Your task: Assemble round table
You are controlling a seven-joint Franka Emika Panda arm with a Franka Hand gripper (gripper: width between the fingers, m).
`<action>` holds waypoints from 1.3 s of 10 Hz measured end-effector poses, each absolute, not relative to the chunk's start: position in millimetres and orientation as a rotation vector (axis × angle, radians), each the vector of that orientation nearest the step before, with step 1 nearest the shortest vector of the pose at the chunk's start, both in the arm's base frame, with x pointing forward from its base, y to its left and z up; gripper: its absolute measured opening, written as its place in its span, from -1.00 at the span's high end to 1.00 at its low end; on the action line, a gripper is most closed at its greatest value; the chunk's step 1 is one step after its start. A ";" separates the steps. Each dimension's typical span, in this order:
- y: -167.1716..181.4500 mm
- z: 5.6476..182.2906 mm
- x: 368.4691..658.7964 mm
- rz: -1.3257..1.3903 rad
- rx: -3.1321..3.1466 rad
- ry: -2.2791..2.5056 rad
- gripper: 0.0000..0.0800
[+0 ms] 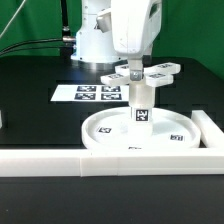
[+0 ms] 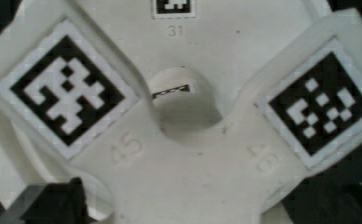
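Note:
The round disc (image 1: 105,128) lies flat near the table's front edge. The short cylinder leg (image 1: 141,103) stands upright on it, and the cross-shaped base (image 1: 152,74) sits on top of the leg. My gripper (image 1: 135,66) hangs straight down over the base's middle. In the wrist view the cross-shaped base (image 2: 178,150) fills the frame, with tagged arms on both sides and the rounded leg end (image 2: 178,95) in its centre. My gripper (image 2: 196,205) is open, its dark fingertips (image 2: 50,202) straddling the middle of the base. I cannot tell whether they touch it.
The marker board (image 1: 92,93) lies flat behind the disc, toward the exterior view's left. Long white border bars run along the front (image 1: 60,160) and down the exterior view's right side (image 1: 212,128). The arm's white pedestal (image 1: 92,40) stands at the back.

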State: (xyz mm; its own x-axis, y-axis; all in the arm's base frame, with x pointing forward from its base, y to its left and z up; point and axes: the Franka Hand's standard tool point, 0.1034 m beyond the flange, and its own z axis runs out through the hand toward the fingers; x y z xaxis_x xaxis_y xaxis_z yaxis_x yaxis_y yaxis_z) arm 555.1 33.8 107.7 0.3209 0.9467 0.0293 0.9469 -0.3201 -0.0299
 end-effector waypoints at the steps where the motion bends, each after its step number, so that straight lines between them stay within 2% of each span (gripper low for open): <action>1: 32.6 104.2 554.3 -0.002 -2.519 -1.803 -0.62; 5: 31.6 102.0 555.8 -0.023 -2.537 -1.798 -0.59; 6: 31.4 101.7 555.7 -0.021 -2.549 -1.779 -0.17; 7: 31.3 101.6 555.7 -0.021 -2.576 -1.740 -0.11; 9: 31.3 101.5 555.7 -0.021 -2.605 -1.695 -0.11; 13: 32.4 100.2 554.7 -0.005 -2.906 -1.089 -0.11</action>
State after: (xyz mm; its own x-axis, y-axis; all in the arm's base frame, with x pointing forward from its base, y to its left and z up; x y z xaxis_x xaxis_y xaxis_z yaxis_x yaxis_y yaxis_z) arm 554.7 32.4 100.2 0.7537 0.6570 0.0163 0.6571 -0.7530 -0.0349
